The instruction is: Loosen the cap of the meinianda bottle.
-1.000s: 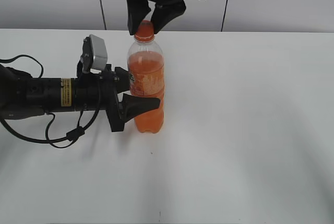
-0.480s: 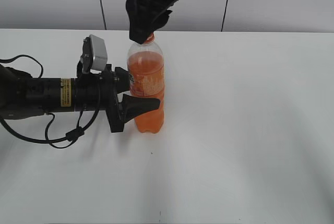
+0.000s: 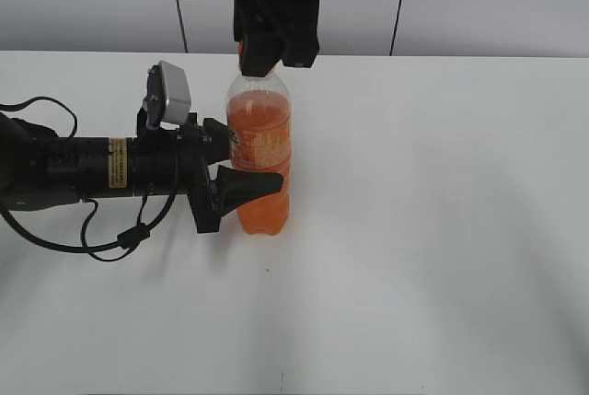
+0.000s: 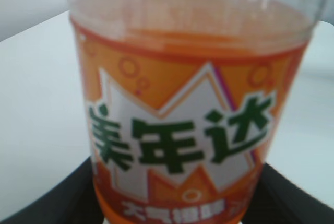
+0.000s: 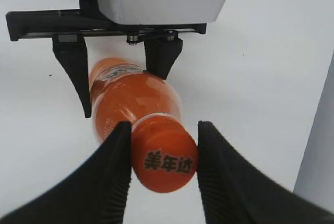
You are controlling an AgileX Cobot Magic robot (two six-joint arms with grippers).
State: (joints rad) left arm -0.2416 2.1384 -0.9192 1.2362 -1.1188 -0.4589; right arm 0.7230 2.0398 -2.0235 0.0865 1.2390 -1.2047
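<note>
So the meinianda bottle (image 3: pixel 259 151) stood upright on the white table (image 3: pixel 442 229), left gripper (image 3: pixel 241 177) clamped round its label band to steady it. Right gripper (image 5: pixel 163 153) was down over the top, its 2 black fingers (image 5: pixel 112 177) pinched on the cap (image 5: pixel 164 162) — smooth orange plastic. Looked like only the twist was left; cap was seated on the neck. Clear ribbed body, glossy label.

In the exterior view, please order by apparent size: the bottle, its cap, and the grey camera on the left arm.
1. The meinianda bottle, clearly largest.
2. The grey camera.
3. The cap, mostly hidden by the right hand, so its size is unsure.
</note>
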